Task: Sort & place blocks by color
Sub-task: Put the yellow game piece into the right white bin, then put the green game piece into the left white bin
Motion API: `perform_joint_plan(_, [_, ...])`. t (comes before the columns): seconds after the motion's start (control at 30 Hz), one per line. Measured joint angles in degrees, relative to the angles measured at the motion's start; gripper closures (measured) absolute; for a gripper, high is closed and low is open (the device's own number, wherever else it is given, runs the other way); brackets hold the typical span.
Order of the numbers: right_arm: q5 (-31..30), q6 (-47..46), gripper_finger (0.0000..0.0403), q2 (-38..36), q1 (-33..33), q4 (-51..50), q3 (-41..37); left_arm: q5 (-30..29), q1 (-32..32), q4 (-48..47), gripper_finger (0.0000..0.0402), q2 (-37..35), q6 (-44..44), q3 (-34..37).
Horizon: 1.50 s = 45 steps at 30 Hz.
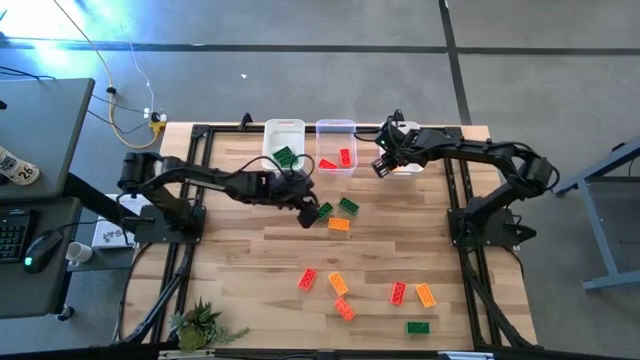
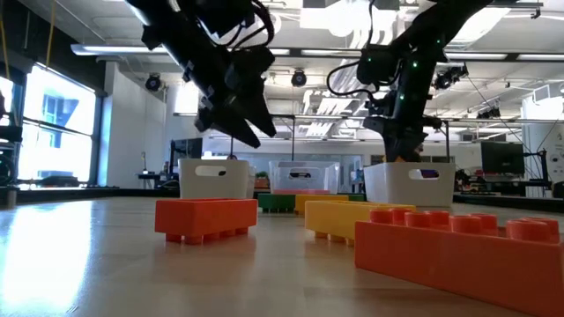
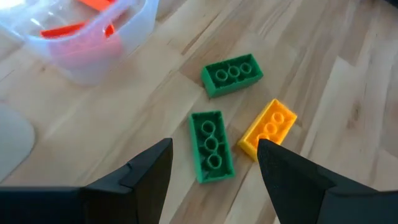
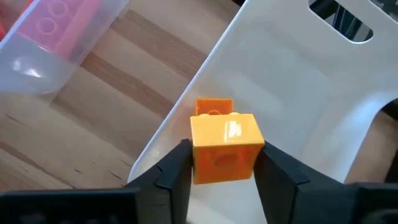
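My left gripper [image 1: 308, 212] [image 3: 214, 145] hangs open above the table's middle, its fingers either side of a green block [image 3: 212, 155] lying flat below without touching it. A second green block [image 3: 232, 74] and an orange one [image 3: 268, 129] lie close by. My right gripper [image 1: 383, 163] [image 4: 225, 152] is shut on an orange block [image 4: 224, 142] over the near-left rim of the right white bin [image 4: 298, 93]. Another orange block [image 4: 214, 106] lies inside that bin. The left white bin [image 1: 284, 132] holds a green block, the clear middle bin [image 1: 336, 128] red ones. My right gripper pinches the orange block between its two fingers [image 4: 177, 168], one on each of two opposite side faces [image 4: 198, 152]. The fingers come from above, slanting down toward the bin. The block is lifted clear, over the bin's rim and floor.
Several red, orange and green blocks [image 1: 338, 283] lie loose near the table's near edge, with a green one [image 1: 418, 327] nearest it. A small plant [image 1: 200, 325] sits at the near-left corner. The three bins stand in a row at the far edge.
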<state>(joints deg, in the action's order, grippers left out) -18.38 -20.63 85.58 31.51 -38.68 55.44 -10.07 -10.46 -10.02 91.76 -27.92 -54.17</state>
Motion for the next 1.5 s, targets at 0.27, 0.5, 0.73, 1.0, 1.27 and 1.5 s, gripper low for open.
perform_joint_plan(0.27, [-3.7,0.0,0.0206,0.0,0.0,-0.1,0.0,2.1,-0.1,0.9,0.0179,4.7,-0.1,0.1])
perform_joint_plan(0.5, [-2.6,-0.1,0.0189,-0.1,0.0,-0.1,0.0,3.5,-0.8,1.2,0.0179,6.8,-1.9,0.0])
perform_joint_plan(0.73, [-2.0,-0.1,0.0188,-0.1,0.0,-0.1,0.0,4.0,-0.6,3.9,0.0178,7.0,-1.9,0.0])
perform_joint_plan(1.0, [-0.5,-0.3,0.0187,-0.1,0.0,0.0,0.0,0.2,1.0,5.6,0.0178,7.0,-1.0,0.0])
perform_joint_plan(1.27, [-0.2,-1.4,0.0187,-0.1,0.0,0.0,0.0,-1.0,1.2,5.6,0.0178,7.0,0.0,0.0])
perform_joint_plan(1.5, [-0.2,-1.4,0.0187,-0.1,0.0,0.2,0.0,0.9,1.6,7.9,0.0178,10.9,0.0,0.0])
